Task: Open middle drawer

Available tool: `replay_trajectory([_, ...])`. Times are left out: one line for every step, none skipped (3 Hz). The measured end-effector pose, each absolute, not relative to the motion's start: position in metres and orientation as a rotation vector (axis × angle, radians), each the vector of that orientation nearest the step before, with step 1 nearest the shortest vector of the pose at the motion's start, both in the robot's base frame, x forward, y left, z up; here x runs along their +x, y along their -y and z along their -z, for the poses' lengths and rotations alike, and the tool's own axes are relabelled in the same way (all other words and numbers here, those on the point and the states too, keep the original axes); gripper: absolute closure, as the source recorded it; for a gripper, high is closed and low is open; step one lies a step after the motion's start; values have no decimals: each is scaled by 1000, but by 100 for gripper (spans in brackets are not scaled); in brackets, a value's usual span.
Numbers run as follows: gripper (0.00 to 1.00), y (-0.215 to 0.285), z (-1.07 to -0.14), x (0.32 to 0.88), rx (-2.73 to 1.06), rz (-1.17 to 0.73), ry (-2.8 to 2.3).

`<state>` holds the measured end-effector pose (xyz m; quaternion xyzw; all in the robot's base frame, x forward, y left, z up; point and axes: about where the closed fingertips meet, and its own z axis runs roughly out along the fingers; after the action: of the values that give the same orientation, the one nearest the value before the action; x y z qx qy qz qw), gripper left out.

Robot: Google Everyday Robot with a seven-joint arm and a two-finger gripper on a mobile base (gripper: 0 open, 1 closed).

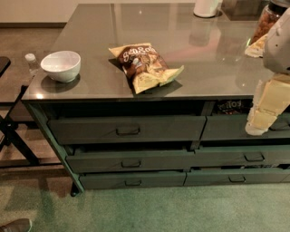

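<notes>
The counter [190, 81] has dark grey-green drawer fronts in two columns of three. The left middle drawer [104, 162] has a medium-height front with a small dark loop handle [131, 163]. It stands slightly out, with a dark gap above it. The right middle drawer [226, 156] has its own handle [254, 157]. My gripper [256, 128], cream and white, hangs at the right edge in front of the top right drawer [226, 128]. Its tip is just above the right middle drawer, far right of the left handle.
A white bowl [60, 65] and a chip bag [145, 65] lie on the counter, with a white cylinder [206, 7] and a jar [267, 20] at the back. A small bottle [31, 61] and a black stand [13, 136] are at the left. A shoe [16, 225] is on the green carpet.
</notes>
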<state>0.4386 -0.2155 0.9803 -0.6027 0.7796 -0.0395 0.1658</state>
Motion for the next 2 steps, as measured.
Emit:
replay_trajectory([0, 214, -974, 439, -1715, 105, -2212])
replay_trajectory([0, 209, -948, 442, -1758, 113, -2196])
